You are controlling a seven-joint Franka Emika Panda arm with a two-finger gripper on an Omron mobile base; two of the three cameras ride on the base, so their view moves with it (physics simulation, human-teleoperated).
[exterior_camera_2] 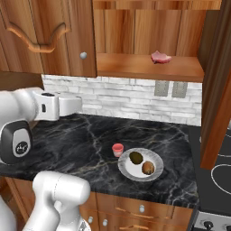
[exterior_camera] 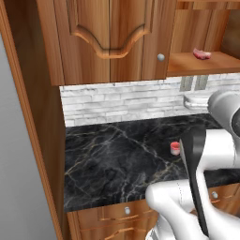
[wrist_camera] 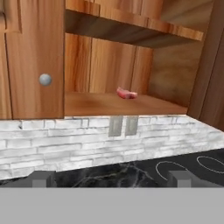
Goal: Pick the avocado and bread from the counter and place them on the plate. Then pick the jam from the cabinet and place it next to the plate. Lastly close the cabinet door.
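Cabinet (exterior_camera_2: pixel 149 31) mounted above the bench, open at its right bay, with shelf exposed. Cabinet door (exterior_camera_2: pixel 219 85) swung out at the right edge of the right base view, standing edge-on over the stove. Closed door (exterior_camera: pixel 110 40) with carved arched panel and small grey knob (exterior_camera: pixel 161 57) located left of the open bay. Bench (exterior_camera_2: pixel 81 140) of black veined marble spanning the width below a pale brick backsplash (exterior_camera: pixel 122 101). Plate (exterior_camera_2: pixel 155 158) resting on the bench near its front edge, toward the right. Avocado (exterior_camera_2: pixel 136 157) and bread (exterior_camera_2: pixel 148 168) both lying on the plate, close together, avocado to the rear left. Jam (exterior_camera_2: pixel 117 150) standing upright on the bench just beside the plate's left rim, not touching it as far as could be made out; same jar visible in the left base view (exterior_camera: pixel 175 148), partly behind the arm. Flat pink lump (exterior_camera_2: pixel 160 57) lying on the open cabinet shelf, well above the jam. Tool (wrist_camera: pixel 111 179) raised and pointed at the backsplash and open shelf, fingers spread wide apart, nothing held between them.
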